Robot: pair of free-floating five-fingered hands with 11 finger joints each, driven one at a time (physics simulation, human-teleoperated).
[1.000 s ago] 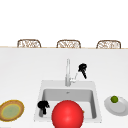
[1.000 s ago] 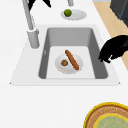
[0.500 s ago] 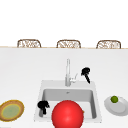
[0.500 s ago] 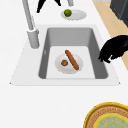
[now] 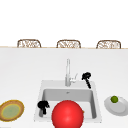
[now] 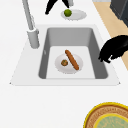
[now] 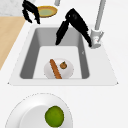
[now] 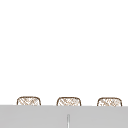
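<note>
My right hand (image 5: 86, 77) hovers open just right of the faucet (image 5: 67, 73) at the sink's back edge; its straight fingers (image 7: 61, 32) point down over the basin. My left hand (image 5: 43, 106) hangs at the sink's front left corner with loosely bent fingers (image 7: 31, 13), holding nothing. In the sink (image 6: 50, 37) lies a white plate (image 6: 60, 68) with a long brown sausage (image 6: 72, 60) and a small brown round piece (image 6: 64, 62). A large red ball (image 5: 67, 115) covers the sink's front in the front view.
A white plate (image 5: 121, 107) with a green lime (image 5: 114, 99) sits on the counter right of the sink. A yellow-rimmed woven plate (image 5: 11, 110) lies to the left. Three wicker chair backs (image 5: 68, 44) stand behind the counter.
My right hand has drifted right and a little lower beside the faucet. The left hand and the plates have not moved.
</note>
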